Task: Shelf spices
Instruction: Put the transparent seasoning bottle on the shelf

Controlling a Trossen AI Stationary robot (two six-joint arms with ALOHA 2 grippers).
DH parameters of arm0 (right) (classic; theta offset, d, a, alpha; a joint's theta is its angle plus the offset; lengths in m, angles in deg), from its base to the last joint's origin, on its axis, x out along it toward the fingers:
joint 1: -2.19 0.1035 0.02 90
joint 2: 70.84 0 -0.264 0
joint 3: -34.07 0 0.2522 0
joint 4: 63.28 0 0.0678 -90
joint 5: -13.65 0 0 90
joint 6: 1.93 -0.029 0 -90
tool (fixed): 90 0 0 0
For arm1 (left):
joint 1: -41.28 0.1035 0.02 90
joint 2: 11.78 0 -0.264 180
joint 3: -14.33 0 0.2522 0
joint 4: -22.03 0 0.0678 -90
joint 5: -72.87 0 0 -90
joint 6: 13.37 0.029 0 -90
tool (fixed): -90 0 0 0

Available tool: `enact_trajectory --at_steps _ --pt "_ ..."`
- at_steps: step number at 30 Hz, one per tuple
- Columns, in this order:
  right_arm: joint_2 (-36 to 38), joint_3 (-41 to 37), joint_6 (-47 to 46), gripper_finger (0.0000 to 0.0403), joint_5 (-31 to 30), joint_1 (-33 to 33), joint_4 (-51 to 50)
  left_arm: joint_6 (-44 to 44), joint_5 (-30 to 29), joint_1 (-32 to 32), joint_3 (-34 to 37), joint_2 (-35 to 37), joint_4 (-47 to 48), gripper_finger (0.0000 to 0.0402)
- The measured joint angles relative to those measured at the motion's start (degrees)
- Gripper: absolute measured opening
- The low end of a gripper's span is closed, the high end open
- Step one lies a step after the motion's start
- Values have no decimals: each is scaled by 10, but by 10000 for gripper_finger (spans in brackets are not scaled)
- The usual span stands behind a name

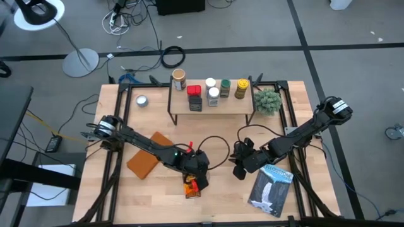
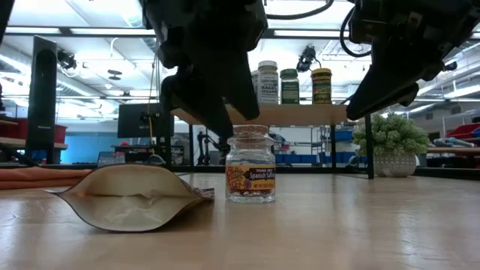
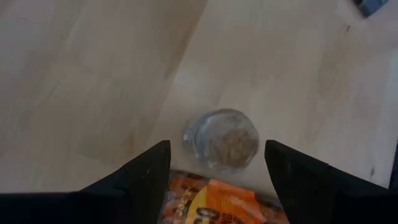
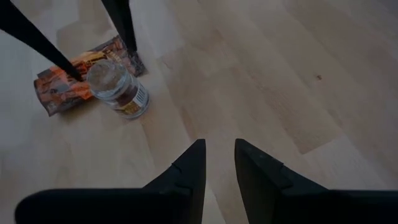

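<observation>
Light wood tabletop (image 1: 214,135) on a grey floor with loose cables and a lamp base. The shelf (image 1: 211,104) sits at the far edge with six spices lined up on top. Left gripper (image 3: 214,165) hangs over a small glass jar (image 3: 222,138) beside the orange packet (image 1: 191,187), jaws spread. Right gripper (image 4: 219,158) hovers nearby over bare wood, jaws nearly together, holding nothing. Office-looking room behind.
</observation>
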Motion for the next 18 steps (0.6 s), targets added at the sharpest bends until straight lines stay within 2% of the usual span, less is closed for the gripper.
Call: enact_trajectory --at_steps 13,18 --pt "0 0 1 84 1 0 3 -2 -33 0 0 -1 0 266" --pt "0 0 2 84 11 0 34 2 -45 1 0 -1 12 266"
